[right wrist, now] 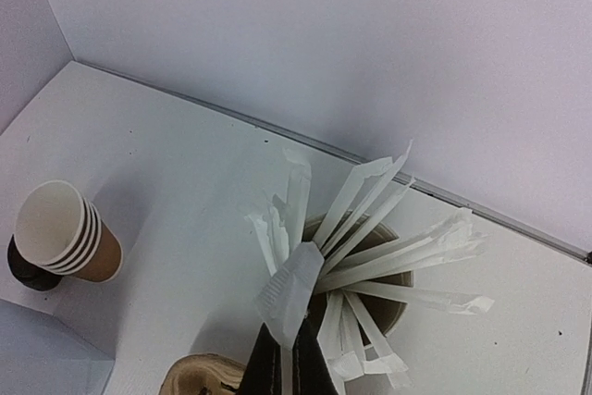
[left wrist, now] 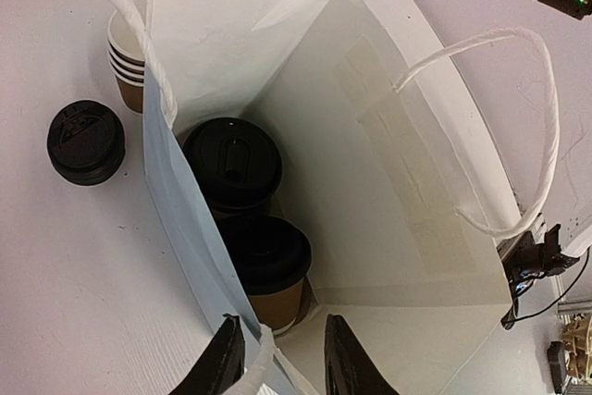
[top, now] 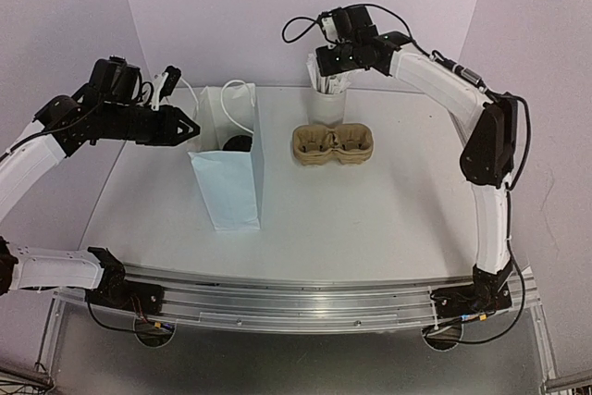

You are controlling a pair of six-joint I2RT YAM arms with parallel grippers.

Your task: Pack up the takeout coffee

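Top external: white table point(top: 370, 219), lavender backdrop point(top: 277, 6)

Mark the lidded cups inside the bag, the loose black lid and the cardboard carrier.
lidded cups point(left wrist: 233, 162): left wrist view, top of the farther cup's lid.
loose black lid point(left wrist: 85, 141): left wrist view, its top face.
cardboard carrier point(top: 334, 144): top view, centre ridge.

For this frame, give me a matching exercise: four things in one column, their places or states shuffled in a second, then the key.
Things:
1. lidded coffee cups
2. stack of empty cups
3. wrapped straw
4. cardboard carrier

Places or states:
A. empty, on the table beside the straw cup
B. pinched in the right gripper
C. standing inside the white paper bag
D. on the table outside the bag, next to a loose black lid

Pairs: 1-C, 2-D, 3-B, 4-A
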